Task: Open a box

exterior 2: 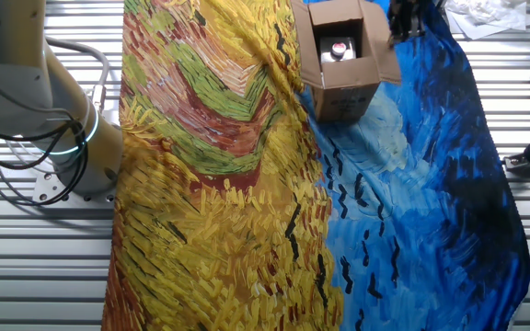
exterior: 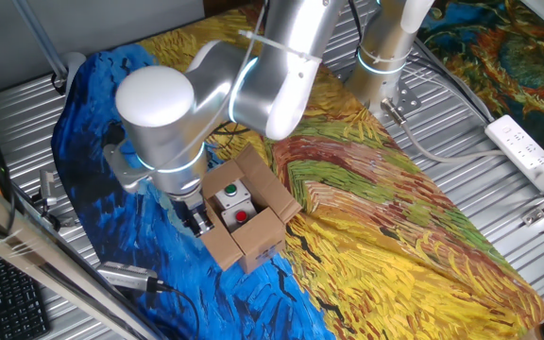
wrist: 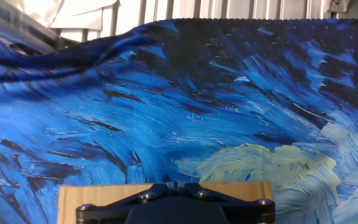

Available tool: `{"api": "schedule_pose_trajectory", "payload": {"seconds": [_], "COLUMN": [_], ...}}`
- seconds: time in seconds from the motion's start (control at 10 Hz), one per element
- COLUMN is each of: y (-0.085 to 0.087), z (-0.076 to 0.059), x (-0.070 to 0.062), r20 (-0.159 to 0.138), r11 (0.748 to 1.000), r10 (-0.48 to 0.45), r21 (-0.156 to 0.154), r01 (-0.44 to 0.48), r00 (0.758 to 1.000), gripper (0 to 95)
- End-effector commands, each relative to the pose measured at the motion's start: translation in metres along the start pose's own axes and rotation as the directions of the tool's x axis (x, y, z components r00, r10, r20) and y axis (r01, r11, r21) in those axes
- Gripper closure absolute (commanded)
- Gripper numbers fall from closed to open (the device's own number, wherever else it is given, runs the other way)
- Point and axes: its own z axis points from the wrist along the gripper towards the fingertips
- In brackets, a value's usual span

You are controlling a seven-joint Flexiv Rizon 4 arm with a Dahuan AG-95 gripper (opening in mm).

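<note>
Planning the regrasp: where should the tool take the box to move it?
Probably across the short walls of the box, just under the flaps, coming from above. The flaps splay outward and the button unit fills the inside, so rim pinches look poor.

one fixed view: high, near, looks down past arm elbow onto box | other fixed view: overhead, opp. side, box at top edge, arm base left | hand view: low, close over cloth, claw mount at btm | shared: box + painted cloth

box top: flaps spread, reachable from above | left side: hand against flap | right: bare cloth
</note>
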Motion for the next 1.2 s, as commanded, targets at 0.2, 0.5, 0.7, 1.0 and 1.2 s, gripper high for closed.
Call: {"api": "schedule_pose_trajectory", "payload": {"seconds": [0.2,0.5,0.7,1.0,1.2], "y": [-0.003,-0.003,-0.003,-0.003,-0.002], "z": [0.005,0.007,0.008,0.012,0.014], "x": [0.008,0.011,0.012,0.016,0.018], "r20": [-0.007,-0.008,-0.01,-0.011,-0.011], "r11": [1.0,1.0,1.0,1.0,1.0], "r10": [-0.001,0.002,0.002,0.003,0.003], "r21": [0.002,0.001,0.001,0.003,0.005], "r01": [0.001,-0.002,-0.002,-0.003,-0.003], "r00": [1.0,1.0,1.0,1.0,1.0], "gripper": [95.0,95.0,95.0,95.0,95.0]}}
